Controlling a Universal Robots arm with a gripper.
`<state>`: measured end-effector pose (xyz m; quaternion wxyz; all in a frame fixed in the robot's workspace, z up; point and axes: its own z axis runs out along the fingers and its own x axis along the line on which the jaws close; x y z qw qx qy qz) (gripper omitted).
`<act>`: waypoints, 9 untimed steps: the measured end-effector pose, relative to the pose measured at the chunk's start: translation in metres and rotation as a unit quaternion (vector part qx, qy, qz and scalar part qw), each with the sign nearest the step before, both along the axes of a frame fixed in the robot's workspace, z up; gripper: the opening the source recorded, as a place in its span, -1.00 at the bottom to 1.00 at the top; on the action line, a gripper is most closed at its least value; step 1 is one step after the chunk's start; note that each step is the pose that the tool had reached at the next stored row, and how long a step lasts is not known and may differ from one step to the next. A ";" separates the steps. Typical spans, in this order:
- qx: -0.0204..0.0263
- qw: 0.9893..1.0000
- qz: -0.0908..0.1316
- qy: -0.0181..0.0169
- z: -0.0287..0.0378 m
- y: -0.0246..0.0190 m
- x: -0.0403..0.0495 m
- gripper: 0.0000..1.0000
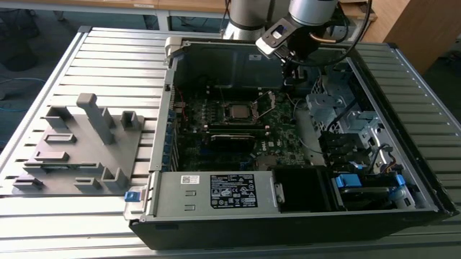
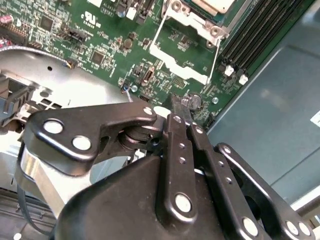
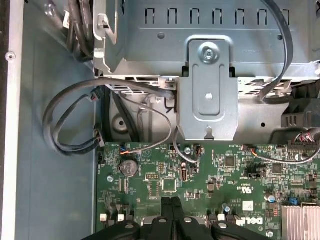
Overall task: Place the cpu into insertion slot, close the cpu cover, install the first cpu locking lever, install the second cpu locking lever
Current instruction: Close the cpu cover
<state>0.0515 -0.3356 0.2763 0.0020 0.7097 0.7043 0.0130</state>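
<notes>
- The open black desktop computer case (image 1: pixel 288 226) lies on its side on the slatted aluminium tabletop (image 1: pixel 108 59). This turns the dark green motherboard (image 1: pixel 209 156) upward, where an arm working from above can reach it.
- The small flat square cpu with a dull silver-grey top (image 1: pixel 238 111) appears to sit level inside the square, metal-rimmed insertion slot (image 2: pixel 200 25). The first step of the task looks done.
- The thin silvery cpu cover frame with a square window (image 2: pixel 175 61) is swung open on its hinge. It lies away from the slot on the claw's side, so the chip is bare and the cover is not yet closed.
- The black two-fingered claw (image 3: pixel 172 202) has its fingers pressed together with nothing between them (a narrow tip that probably suits nudging a plate better than grasping one).
- In the exterior view the arm reaches down into the far end of the case with its claw pointing almost straight down. The claw tip sits low over the board near the round silver coin battery (image 3: pixel 129 166), just beyond the cover's free edge. It does not touch the board.
</notes>
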 end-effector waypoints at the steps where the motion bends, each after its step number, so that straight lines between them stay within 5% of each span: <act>1: 0.000 1.000 -0.001 0.000 -0.0001 0.0000 0.0000 -0.80; 9: 0.000 1.000 -0.031 0.000 -0.0019 0.0000 0.0002 -0.80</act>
